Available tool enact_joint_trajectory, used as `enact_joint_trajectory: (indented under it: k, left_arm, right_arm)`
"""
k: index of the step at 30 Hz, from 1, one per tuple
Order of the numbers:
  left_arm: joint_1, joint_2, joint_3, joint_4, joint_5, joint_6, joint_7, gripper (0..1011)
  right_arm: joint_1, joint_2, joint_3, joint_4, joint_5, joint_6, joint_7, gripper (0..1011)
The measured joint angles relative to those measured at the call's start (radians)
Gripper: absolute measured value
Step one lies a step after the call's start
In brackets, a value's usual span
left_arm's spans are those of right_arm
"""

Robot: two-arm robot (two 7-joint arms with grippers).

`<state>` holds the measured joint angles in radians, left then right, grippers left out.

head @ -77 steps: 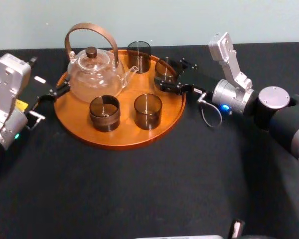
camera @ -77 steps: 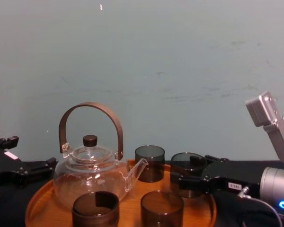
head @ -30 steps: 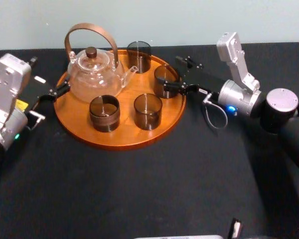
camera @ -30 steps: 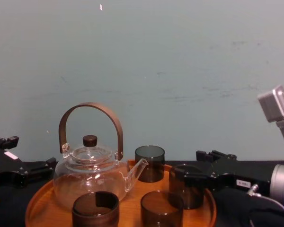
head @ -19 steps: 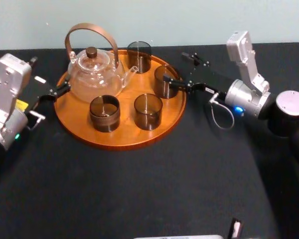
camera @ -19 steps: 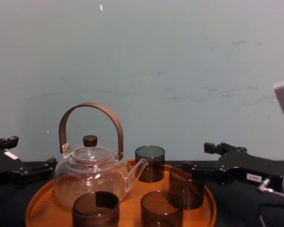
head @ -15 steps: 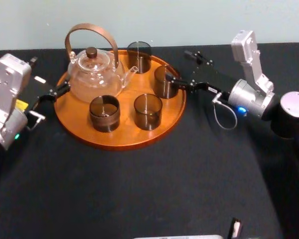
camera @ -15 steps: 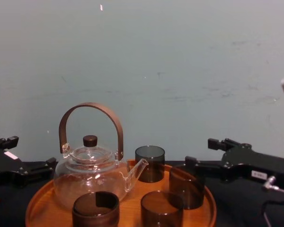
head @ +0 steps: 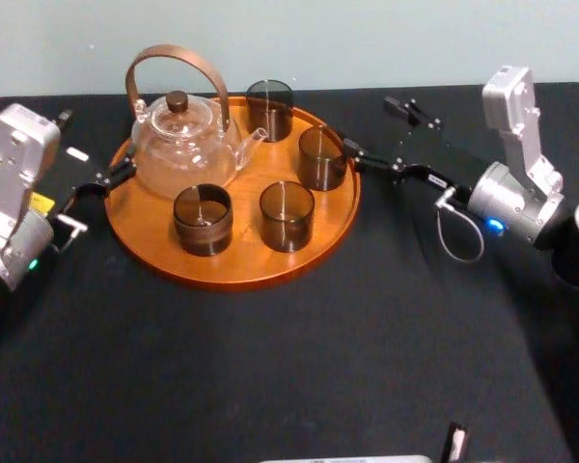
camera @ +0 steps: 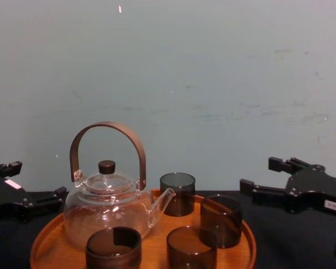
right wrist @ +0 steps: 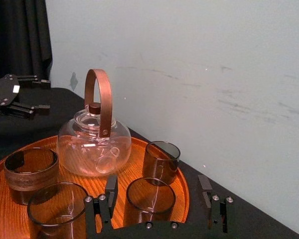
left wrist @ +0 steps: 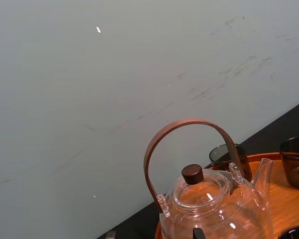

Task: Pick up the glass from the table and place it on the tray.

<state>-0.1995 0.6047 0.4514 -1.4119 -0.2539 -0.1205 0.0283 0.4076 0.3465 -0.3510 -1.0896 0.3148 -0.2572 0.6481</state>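
Observation:
The glass [head: 321,157], a smoky tumbler, stands upright on the round orange-brown tray [head: 241,277] near its right rim; it also appears in the chest view [camera: 220,219] and the right wrist view [right wrist: 150,199]. My right gripper [head: 372,126] is open just right of the tray, over the black table [head: 299,367], with its fingers apart from the glass and nothing between them. The chest view has the right gripper [camera: 259,175] off to the right of the glass. My left gripper [head: 89,147] rests open at the tray's left edge.
A clear glass teapot [head: 179,145] with a brown hoop handle fills the tray's back left. Three more smoky glasses stand on the tray: one at the back [head: 269,108], two at the front [head: 287,214] [head: 202,219]. Bare table lies in front of the tray.
My right gripper let go of the glass on the tray and drew back to the right, off the tray. The left arm stayed still.

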Motion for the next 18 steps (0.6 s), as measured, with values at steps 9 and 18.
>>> enact_joint_trajectory:
  k: [9, 18]
  left_arm:
    - [0.000, 0.000, 0.000, 0.000, 0.000, 0.000, 0.000, 1001]
    - [0.000, 0.000, 0.000, 0.000, 0.000, 0.000, 0.000, 1002]
  right_arm:
    - [-0.069, 0.040, 0.021, -0.085, 0.025, 0.005, -0.047, 1002]
    - [-0.135, 0.071, 0.060, -0.132, 0.040, 0.002, -0.097, 1002]
